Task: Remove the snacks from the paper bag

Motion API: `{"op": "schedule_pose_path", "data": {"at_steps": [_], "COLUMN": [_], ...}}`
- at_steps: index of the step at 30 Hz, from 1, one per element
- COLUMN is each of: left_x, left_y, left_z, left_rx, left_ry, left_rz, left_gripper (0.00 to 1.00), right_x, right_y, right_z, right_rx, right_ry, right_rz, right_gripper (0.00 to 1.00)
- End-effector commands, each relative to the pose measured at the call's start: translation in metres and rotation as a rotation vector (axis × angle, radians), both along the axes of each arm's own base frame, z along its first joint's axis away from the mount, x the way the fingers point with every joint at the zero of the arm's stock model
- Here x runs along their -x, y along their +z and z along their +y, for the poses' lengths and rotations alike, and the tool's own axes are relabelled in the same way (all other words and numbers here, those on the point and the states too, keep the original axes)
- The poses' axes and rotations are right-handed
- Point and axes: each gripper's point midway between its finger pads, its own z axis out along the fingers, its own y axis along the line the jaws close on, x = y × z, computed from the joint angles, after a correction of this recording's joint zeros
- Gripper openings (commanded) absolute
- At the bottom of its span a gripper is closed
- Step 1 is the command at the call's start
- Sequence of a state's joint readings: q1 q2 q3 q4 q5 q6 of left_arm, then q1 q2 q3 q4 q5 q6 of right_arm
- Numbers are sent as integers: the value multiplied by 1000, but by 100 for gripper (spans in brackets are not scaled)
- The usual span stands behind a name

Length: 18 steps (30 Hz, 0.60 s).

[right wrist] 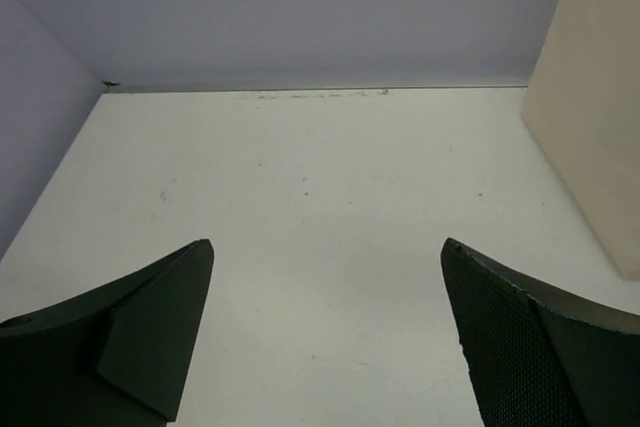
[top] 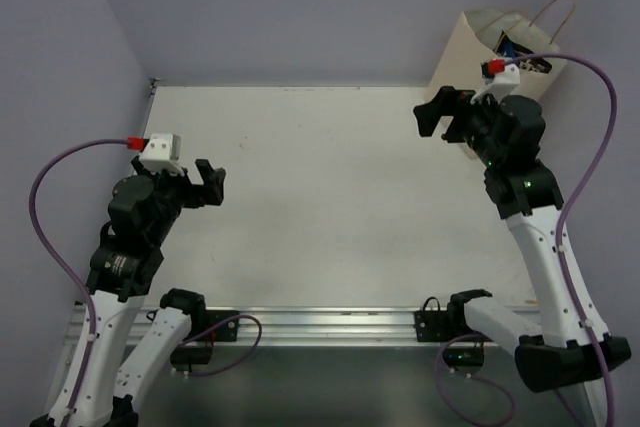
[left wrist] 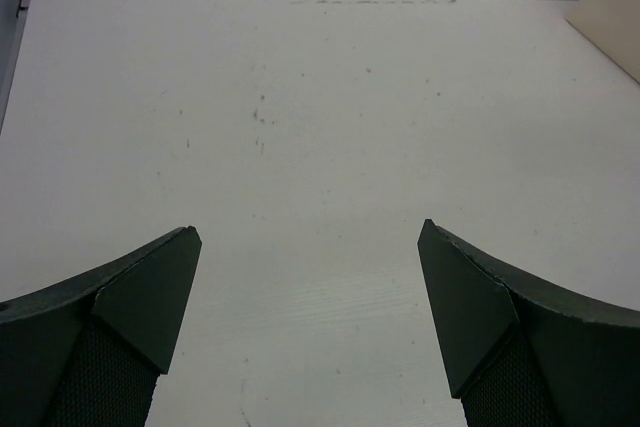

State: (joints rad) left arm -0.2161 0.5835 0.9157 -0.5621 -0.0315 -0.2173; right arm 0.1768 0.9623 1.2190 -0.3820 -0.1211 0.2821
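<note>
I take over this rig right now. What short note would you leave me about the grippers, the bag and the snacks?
Left gripper: open, empty, above the near left part of the table.
Right gripper: open, empty, beside the paper bag, not inside it.
Paper bag: stands at the far right corner, mouth open.
Snacks: some show in the bag's mouth; count unclear.
Done: nothing; no packet lies on the table.
Left: take every packet out.

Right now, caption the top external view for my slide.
Left gripper and right gripper open above table; paper bag with snacks at far right.
</note>
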Motion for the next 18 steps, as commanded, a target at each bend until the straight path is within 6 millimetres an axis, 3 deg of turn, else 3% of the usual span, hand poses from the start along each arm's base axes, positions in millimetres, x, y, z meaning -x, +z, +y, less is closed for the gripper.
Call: {"op": "schedule_pose_path", "data": {"at_steps": [1, 2, 3, 5, 6, 10, 15, 16, 18], "left_x": [-8, -9, -10, -11, -11, -13, -13, -13, -14], "left_y": [7, 4, 3, 0, -3, -6, -12, -15, -18], "left_z": [-5, -6, -5, -5, -5, -4, -14, -15, -15], "left_rx": [31, 28, 18, 5, -5, -15, -1, -3, -6], "left_ry": [-15, -15, -18, -20, -22, -23, -68, -71, -72], "left_rz": [-37, -30, -32, -27, -24, -23, -21, -15, -9], "left_gripper": [100, 100, 100, 100, 100, 100, 100, 100, 100], "right_x": [-30, -46, -52, -74, -80, -107, -134, -144, -152], "right_y": [27, 20, 35, 31, 45, 52, 54, 45, 43], "right_z": [-11, -12, -16, -29, -39, -70, -107, -111, -120], "right_rx": [83, 122, 135, 194, 200, 242, 265, 284, 306], "right_ry": [-59, -69, -89, -157, -196, -329, -484, -498, -523], "right_rz": [-59, -36, -63, -47, -72, -63, -41, -18, -10], "right_gripper": [99, 99, 99, 99, 99, 99, 99, 99, 99]}}
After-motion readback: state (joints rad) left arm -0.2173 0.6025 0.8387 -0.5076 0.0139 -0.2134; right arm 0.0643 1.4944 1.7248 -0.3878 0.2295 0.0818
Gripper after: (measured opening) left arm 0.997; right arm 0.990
